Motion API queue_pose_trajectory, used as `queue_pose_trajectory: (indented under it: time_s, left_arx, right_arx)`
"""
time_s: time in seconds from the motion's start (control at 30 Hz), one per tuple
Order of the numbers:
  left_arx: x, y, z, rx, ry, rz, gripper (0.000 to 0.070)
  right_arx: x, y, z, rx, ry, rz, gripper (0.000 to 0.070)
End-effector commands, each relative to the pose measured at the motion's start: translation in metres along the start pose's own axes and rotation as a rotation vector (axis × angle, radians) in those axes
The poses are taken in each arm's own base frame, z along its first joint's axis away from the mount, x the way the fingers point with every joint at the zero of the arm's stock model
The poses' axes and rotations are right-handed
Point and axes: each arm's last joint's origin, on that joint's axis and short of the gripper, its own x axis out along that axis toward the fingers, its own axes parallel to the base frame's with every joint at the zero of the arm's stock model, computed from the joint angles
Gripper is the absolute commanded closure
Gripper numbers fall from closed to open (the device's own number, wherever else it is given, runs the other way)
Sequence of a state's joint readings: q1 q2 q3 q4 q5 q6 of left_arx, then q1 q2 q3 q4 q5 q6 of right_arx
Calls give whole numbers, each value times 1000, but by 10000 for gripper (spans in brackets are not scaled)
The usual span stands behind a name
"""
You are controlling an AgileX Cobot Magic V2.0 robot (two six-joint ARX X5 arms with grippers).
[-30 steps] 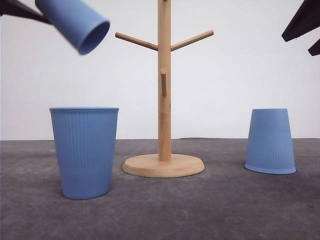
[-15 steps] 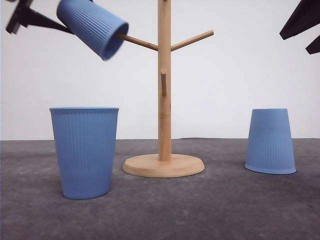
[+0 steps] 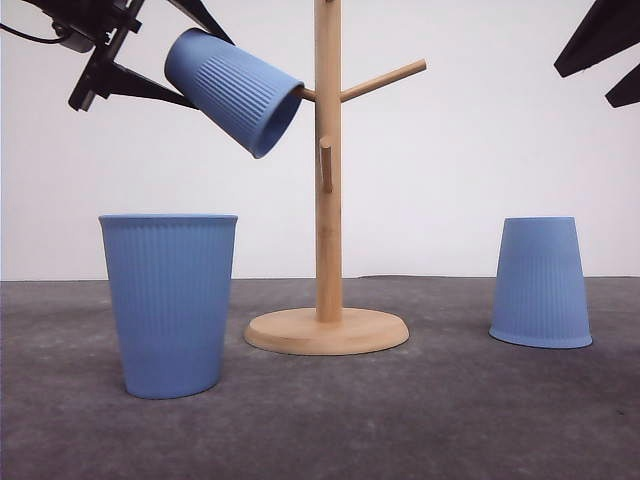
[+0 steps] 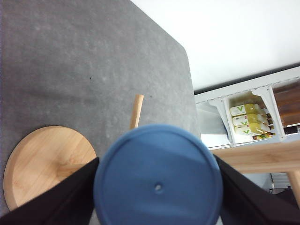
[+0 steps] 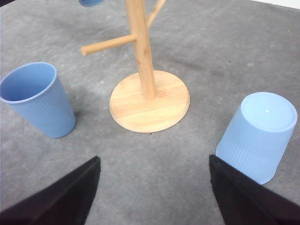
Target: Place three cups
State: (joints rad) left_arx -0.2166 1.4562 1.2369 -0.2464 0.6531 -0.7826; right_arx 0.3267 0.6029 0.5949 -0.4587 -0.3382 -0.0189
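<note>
My left gripper (image 3: 203, 70) is shut on a light-blue ribbed cup (image 3: 233, 90), held tilted high at the left with its mouth over the left peg of the wooden stand (image 3: 328, 200). In the left wrist view the cup's flat base (image 4: 158, 183) sits between both fingers (image 4: 61, 199). A second cup (image 3: 170, 305) stands upright on the table to the left of the stand. A third cup (image 3: 540, 283) rests upside down on the right. High at the right my right gripper (image 3: 612, 62) hangs open and holds nothing; its view shows the upright cup (image 5: 37, 101) and the inverted cup (image 5: 258, 136).
The stand's round base (image 3: 326, 331) sits mid-table on the grey tabletop (image 3: 420, 420). Its right peg (image 3: 385, 80) and short front peg (image 3: 326, 165) are bare. A white wall lies behind. A shelf with bottles (image 4: 248, 119) lies beyond the table edge in the left wrist view.
My left gripper has carried the tilted cup rightward and slightly down, so the stand's left peg now enters the cup's mouth. The two cups on the table and the right gripper stayed put.
</note>
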Motion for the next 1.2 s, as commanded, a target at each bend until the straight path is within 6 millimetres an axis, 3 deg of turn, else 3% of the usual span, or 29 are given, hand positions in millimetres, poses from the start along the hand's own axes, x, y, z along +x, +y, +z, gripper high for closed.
queue_pose_trajectory:
  time_s: [0.0,0.1,0.23,0.3,0.6,0.87,0.97,1.07,1.17]
  left_arx:
    - [6,-1,3,9,2,-5,253]
    - [9,-1,1,10,14,-5,245]
    - [10,-2,0,13,17,-6,84]
    - [10,-2,0,12,18,-6,57]
    - [5,-3,-5,-3,107,-43,62]
    - [-19,-11,-21,75,163,24,64]
    - [-30,-13,-29,127,189,70,86]
    - [-40,-15,-37,190,192,109,157]
    - [-50,-16,-44,218,145,138,161]
  right_arx:
    - [-2,1,5,1,-22,6,234]
    - [-2,1,5,1,-23,6,234]
    - [-2,1,5,1,-22,6,234]
    - [-2,1,5,1,-22,6,234]
    - [-2,1,5,1,-22,6,234]
    - [-2,1,5,1,-22,6,234]
    - [-2,1,5,1,-22,6,234]
    - [-2,1,5,2,-22,5,234]
    - [-2,1,5,12,-22,2,234]
